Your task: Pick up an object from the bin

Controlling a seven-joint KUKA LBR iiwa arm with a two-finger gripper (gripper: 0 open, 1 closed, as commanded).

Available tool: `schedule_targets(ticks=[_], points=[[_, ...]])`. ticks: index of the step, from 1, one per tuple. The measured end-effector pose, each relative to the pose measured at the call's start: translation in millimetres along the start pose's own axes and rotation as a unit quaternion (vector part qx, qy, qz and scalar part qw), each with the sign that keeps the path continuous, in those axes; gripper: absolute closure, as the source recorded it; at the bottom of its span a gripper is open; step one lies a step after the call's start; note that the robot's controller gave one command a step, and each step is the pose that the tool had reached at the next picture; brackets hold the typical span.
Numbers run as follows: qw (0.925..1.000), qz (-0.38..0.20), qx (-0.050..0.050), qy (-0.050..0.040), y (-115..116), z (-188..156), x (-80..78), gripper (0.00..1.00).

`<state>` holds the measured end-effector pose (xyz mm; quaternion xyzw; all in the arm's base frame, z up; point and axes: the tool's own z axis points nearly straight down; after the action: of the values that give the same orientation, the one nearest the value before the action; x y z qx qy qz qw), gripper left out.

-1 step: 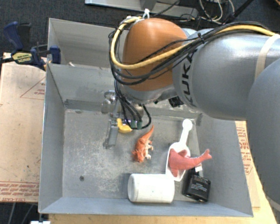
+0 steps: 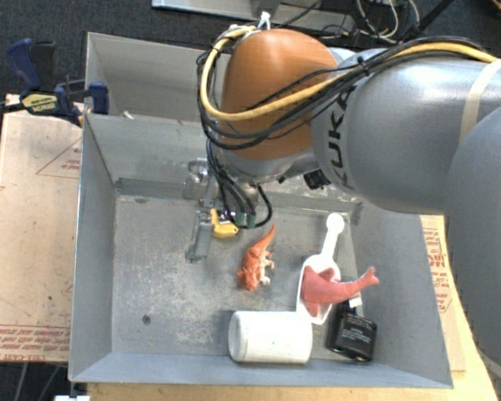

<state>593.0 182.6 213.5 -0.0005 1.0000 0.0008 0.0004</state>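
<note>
My gripper [image 2: 196, 252] hangs under the orange wrist cover and reaches down to the bin floor, left of the middle. A small yellow thing [image 2: 224, 229] sits close against its right side; whether it is gripped is hidden. An orange toy animal [image 2: 257, 261] lies just right of the gripper, apart from it. Further right is a white scoop [image 2: 328, 249] with a pink rubbery piece [image 2: 335, 288] lying in it.
A white cylinder [image 2: 271, 337] lies on its side near the front wall. A small black box [image 2: 354, 335] sits at the front right corner. The arm and its cables cover the back right of the bin. Bare floor lies to the left.
</note>
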Motion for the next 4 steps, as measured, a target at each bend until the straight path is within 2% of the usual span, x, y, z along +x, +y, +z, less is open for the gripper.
schedule_targets(ticks=[1, 2, 3, 4], points=[[0.9996, -0.029, -0.001, -0.0002, -34, 29, 20.8, 0.0], [0.9965, -0.083, 0.0, 0.0003, -91, 46, 15.2, 0.0], [0.9914, -0.131, 0.001, -0.001, -113, 66, 16.4, 0.0], [0.9664, -0.257, -0.001, -0.0033, -134, 103, 11.5, 0.0]])
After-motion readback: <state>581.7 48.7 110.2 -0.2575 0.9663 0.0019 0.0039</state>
